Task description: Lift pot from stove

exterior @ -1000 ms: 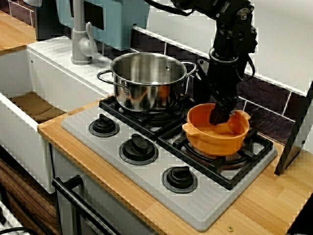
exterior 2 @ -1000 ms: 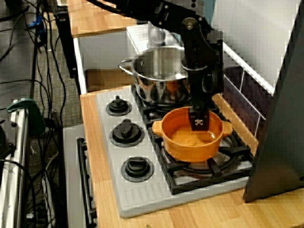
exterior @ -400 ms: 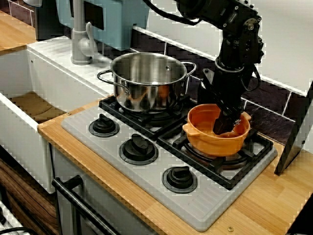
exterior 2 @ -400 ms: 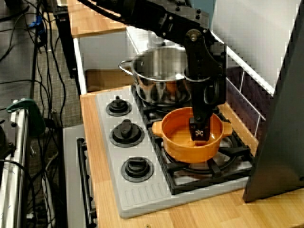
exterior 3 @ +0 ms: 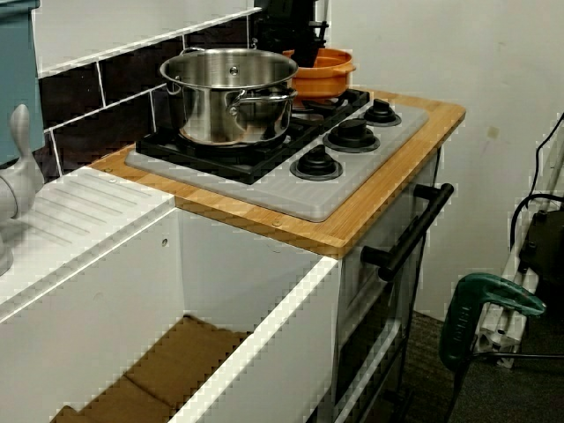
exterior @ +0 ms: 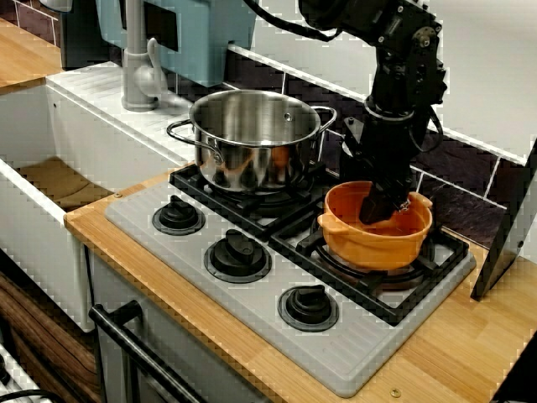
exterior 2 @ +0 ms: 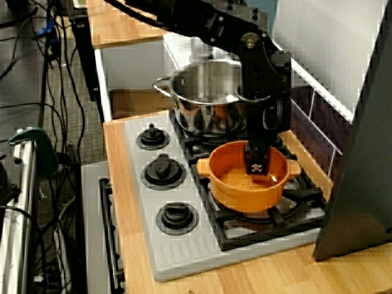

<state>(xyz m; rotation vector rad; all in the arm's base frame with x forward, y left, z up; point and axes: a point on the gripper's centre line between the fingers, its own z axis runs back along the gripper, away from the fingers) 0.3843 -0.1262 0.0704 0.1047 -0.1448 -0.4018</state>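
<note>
With its fingers dipped inside the small shallow orange plastic pot at the far rim, the black gripper looks clamped on that wall, pot still resting on the grey toy stove beside the steel pot.

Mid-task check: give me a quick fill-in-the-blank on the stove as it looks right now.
1. The gripper reaches into the ____ pot.
2. The steel pot sits on a burner of the ____ toy stove.
3. Along the stove's front are ____ black knobs.

Missing words: orange; grey; three
</note>
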